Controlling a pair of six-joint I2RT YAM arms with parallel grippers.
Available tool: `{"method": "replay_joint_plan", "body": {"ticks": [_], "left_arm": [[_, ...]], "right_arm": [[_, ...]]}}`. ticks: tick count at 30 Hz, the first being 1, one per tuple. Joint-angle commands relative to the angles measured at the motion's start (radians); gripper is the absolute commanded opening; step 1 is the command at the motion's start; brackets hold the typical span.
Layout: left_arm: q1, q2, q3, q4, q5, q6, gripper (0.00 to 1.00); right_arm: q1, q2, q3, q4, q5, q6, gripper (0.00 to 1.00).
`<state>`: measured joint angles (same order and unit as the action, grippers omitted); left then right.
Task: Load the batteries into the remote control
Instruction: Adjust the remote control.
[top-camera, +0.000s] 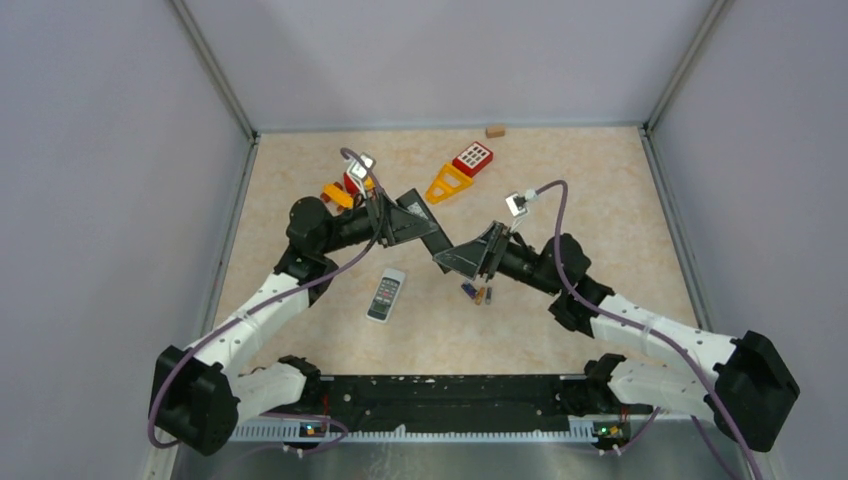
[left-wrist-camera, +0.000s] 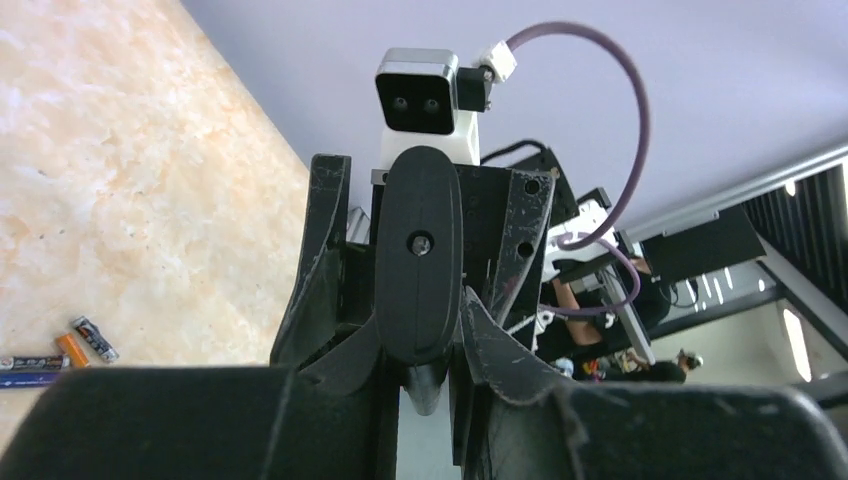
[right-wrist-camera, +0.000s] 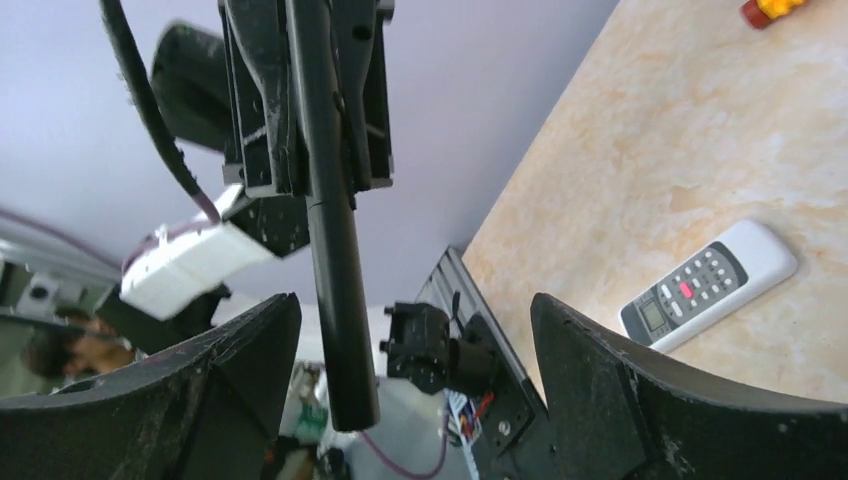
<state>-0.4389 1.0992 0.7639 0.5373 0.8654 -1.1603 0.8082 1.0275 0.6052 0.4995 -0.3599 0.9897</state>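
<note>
We see both arms reaching in from the near edge of the desk (top-camera: 300, 180) and bent toward each other, so that their wrists meet nose to nose above its middle. The left gripper (top-camera: 408, 220) is clamped narrowly on a slim black remote (right-wrist-camera: 335, 280), holding it out lengthwise toward the other arm. The right gripper (top-camera: 455, 258) faces it with its jaws spread wide. From the right wrist we find the black remote's free end hanging between those fingers (right-wrist-camera: 610, 370) with air on both sides (no contact that we can make out).

The batteries (top-camera: 476, 292) lie together on the desk near its middle, just to the near side of the right gripper and outside both sets of jaws. A white remote (top-camera: 385, 295) lies face up to their left, apart from them.
</note>
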Motion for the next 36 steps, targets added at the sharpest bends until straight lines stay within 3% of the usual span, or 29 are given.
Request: {"method": "replay_joint_plan", "body": {"ticks": [1,5,14,22,27,36], "left_arm": [[-0.001,-0.016,-0.069,0.232,-0.140,-0.136,0.00],[-0.011,-0.011,-0.088,0.244,-0.196,-0.167,0.00],[-0.022,0.005,-0.111,0.251,-0.244,-0.222,0.00],[-0.023,-0.011,-0.125,0.251,-0.267,-0.267,0.00],[-0.020,-0.014,-0.110,0.256,-0.264,-0.277,0.00],[-0.014,-0.008,-0.067,0.258,-0.219,-0.327,0.00]], "right_arm": [[0.002,0.000,-0.101,0.420,0.246,0.205,0.85],[0.013,0.055,-0.080,0.477,0.261,0.239,0.72],[0.032,0.126,0.008,0.354,0.257,0.214,0.61],[0.034,0.111,-0.051,0.347,0.294,0.220,0.33],[0.034,0.077,-0.109,0.354,0.281,0.180,0.21],[0.020,-0.014,-0.144,0.322,0.183,0.042,0.18]]}}
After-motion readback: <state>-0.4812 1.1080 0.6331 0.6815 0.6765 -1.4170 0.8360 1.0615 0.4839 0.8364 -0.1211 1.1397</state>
